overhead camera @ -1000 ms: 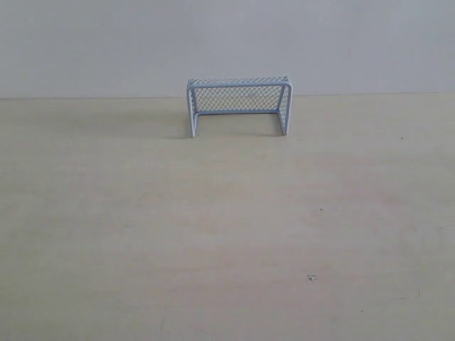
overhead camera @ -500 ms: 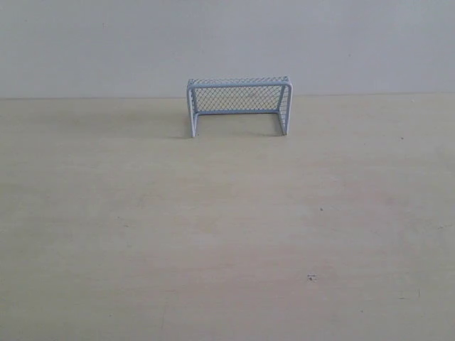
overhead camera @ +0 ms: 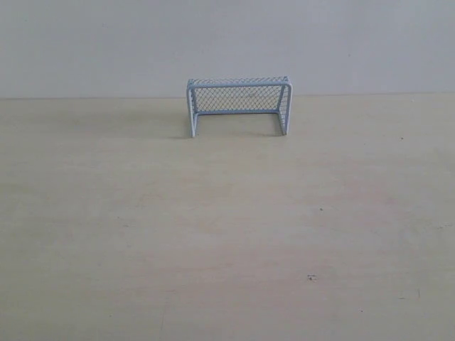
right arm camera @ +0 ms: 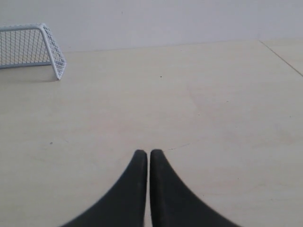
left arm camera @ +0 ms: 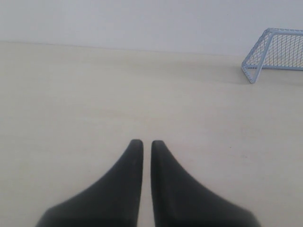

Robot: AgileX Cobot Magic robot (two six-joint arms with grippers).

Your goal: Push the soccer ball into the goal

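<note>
Nothing has shifted since earlier: left gripper (left arm camera: 142, 143) and right gripper (right arm camera: 142, 152) sit closed, empty, goal (overhead camera: 239, 105) well ahead. Soccer ball unseen; a blind sweep could miss it.

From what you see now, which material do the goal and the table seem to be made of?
The goal: pale blue-white tube frame, smooth, probably plastic or painted metal; fine dark mesh netting, likely thread or wire. The table: light matte wood or wood-look laminate, judging by faint grain and small dark specks.
</note>
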